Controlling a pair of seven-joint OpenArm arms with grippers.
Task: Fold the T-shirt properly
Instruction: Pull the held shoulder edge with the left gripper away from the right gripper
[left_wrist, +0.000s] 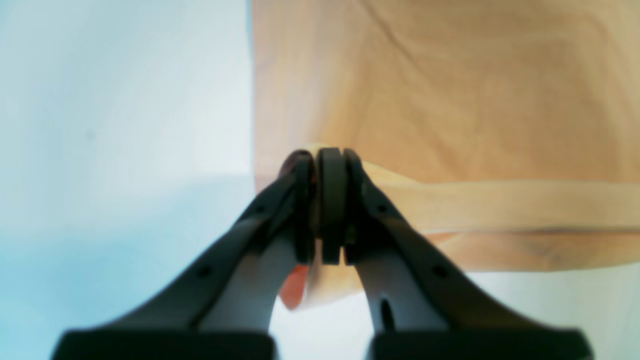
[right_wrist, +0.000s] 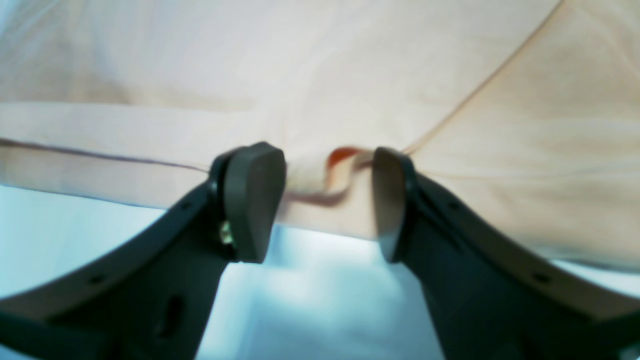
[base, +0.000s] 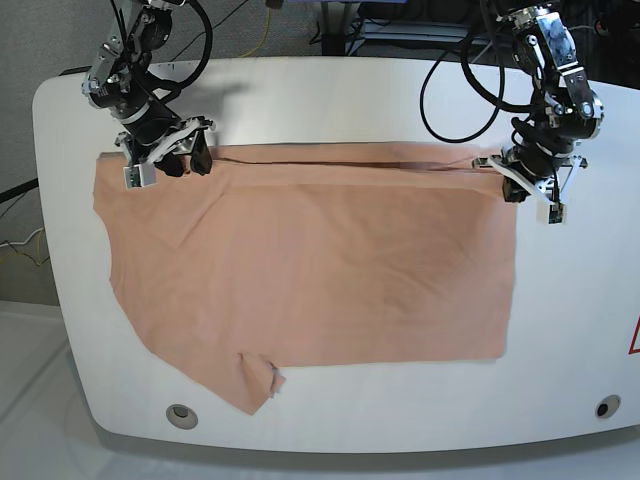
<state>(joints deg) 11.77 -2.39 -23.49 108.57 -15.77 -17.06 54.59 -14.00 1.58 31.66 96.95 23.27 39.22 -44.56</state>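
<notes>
The T-shirt (base: 310, 270) lies spread flat across most of the tabletop (base: 330, 90), its long far hem running well short of the tabletop's far edge and a sleeve reaching toward the near-left corner. Both arms work that far hem, one at each end.

The left end effector (left_wrist: 331, 205) is at the far-right end of the shirt, its jaws pressed together on the corner of the hem; cloth pokes out below the pads in the left wrist view, so it appears clamped on the shirt. The right end effector (right_wrist: 327, 200) sits at the far-left end with its jaws apart, straddling a small raised pucker of hem without pinching it.

Risks from here, as I judge them:
- If the right jaws close too high or off the pucker, they may catch one layer only, or nothing.
- If only the left side lifts, the hem would be dragged askew and the fold would come out crooked.
- The left grip sits close to the cloth's corner, so a hard pull could slip it free.
- Thin fabric may bunch between the two holds if they move unevenly.
</notes>
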